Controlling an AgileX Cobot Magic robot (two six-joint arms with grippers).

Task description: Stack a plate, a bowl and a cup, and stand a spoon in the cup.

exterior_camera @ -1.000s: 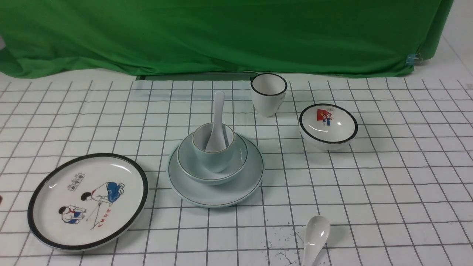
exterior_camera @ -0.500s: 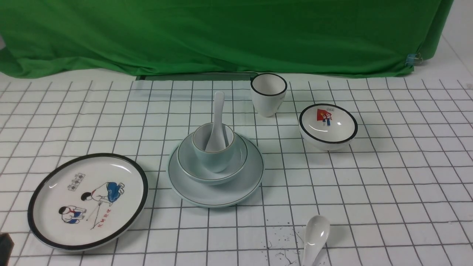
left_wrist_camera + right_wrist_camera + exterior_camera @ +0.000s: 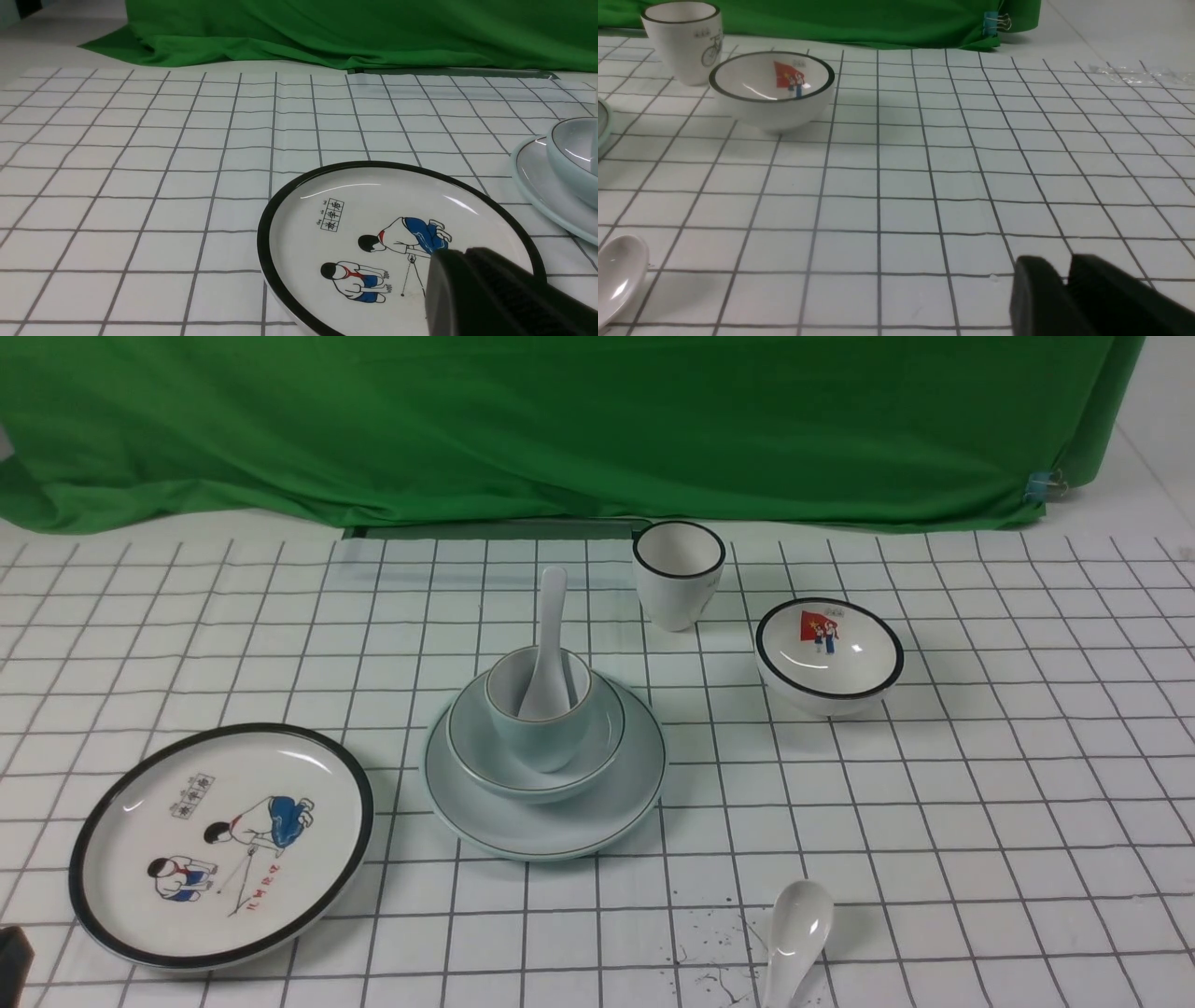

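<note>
1. The plate [image 3: 544, 821] sat at the counter's [image 3: 980, 784] centre, carrying the bowl [image 3: 535, 747], the cup [image 3: 540, 714] and the spoon [image 3: 544, 644], whose handle leaned toward 12 o'clock.
2. All looked like glazed ceramic — stiff, slick, chip-prone; the spoon's handle seemed the best hold.
3. The left claw [image 3: 495, 294] was shut, holding nothing.
4. The right claw [image 3: 1066, 280] looked nearly closed, holding nothing.

A staged tabletop set for recording, not a lived-in kitchen.

A green cloth backdrop [image 3: 560, 429], held at one corner by a binder clip [image 3: 1044, 483], hangs behind a white gridded table cover [image 3: 980, 784] where crockery is spaced apart like props.
</note>
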